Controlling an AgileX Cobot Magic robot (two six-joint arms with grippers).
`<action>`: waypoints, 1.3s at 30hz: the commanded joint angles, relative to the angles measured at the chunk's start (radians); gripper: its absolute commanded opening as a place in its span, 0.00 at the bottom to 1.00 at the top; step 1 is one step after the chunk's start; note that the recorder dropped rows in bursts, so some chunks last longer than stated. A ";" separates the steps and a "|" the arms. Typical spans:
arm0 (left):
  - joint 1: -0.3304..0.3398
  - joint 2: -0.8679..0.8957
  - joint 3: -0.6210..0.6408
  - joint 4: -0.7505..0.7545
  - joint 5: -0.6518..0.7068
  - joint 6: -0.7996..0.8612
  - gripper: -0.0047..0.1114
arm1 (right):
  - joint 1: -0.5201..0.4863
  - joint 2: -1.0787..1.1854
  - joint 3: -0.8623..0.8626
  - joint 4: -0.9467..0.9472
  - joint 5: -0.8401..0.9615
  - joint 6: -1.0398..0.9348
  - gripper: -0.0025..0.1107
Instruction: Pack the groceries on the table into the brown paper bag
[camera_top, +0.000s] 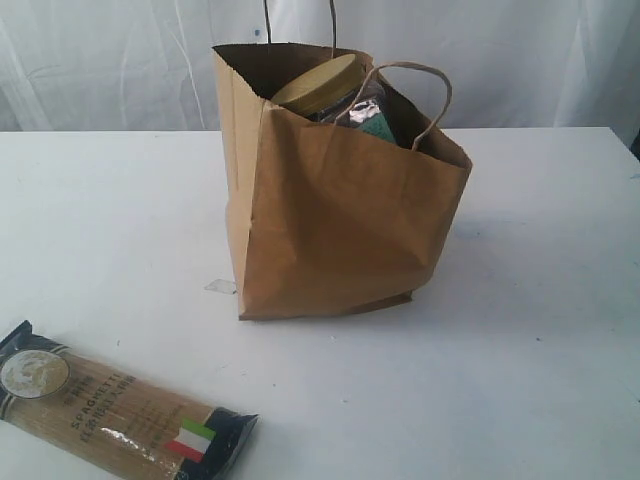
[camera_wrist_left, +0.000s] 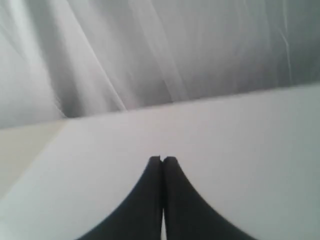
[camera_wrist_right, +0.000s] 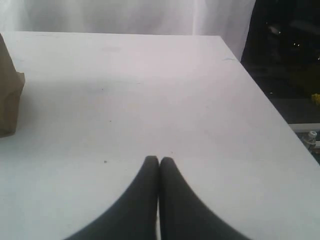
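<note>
- Tabletop (camera_top: 540, 300): white and wide, w/ plenty of room to approach w/o bumping anything.
- Brown paper bag (camera_top: 340, 220): stands mid-tabletop toward the far side. The mouth is open and the walls are creased & leaning a bit. One twisted handle (camera_top: 425, 95) arches over the opening. The right wrist view catches only the bag's edge. Judgement: soft paper could fold or tip if pushed sideways, so load from above.
- Spaghetti pack (camera_top: 110, 405): lies flat at the near left corner, well apart from the bag, flag end toward the middle. It's the only grocery seen outside the bag, so prob. the step in hand. It's long & brittle, so grip near the middle across the narrow width and lift level. Then tip it end-down along a free bag wall.
- Clear jar w/ mustard lid (camera_top: 318, 82): already in the bag, lid tilted at the mouth, w/ a shiny packet (camera_top: 365, 115) just beside it. Aim the pack away from both.
- Left claw (camera_wrist_left: 162, 159): tips nearly together w/ nothing visible btwn them, over bare tabletop. It's on the pack's side and must spread before descending.
- Right claw (camera_wrist_right: 159, 159): tips pressed together, empty. It could steady the bag rim.
</note>
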 joint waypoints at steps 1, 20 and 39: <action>-0.004 0.201 0.081 0.040 -0.382 0.007 0.04 | 0.002 -0.006 0.002 -0.003 0.001 -0.006 0.02; -0.360 0.490 -0.061 0.905 -0.012 -0.532 0.04 | 0.005 -0.006 0.002 -0.003 0.001 -0.006 0.02; -0.376 0.726 -0.519 -1.494 0.986 2.172 0.04 | 0.005 -0.006 0.002 -0.003 0.001 -0.006 0.02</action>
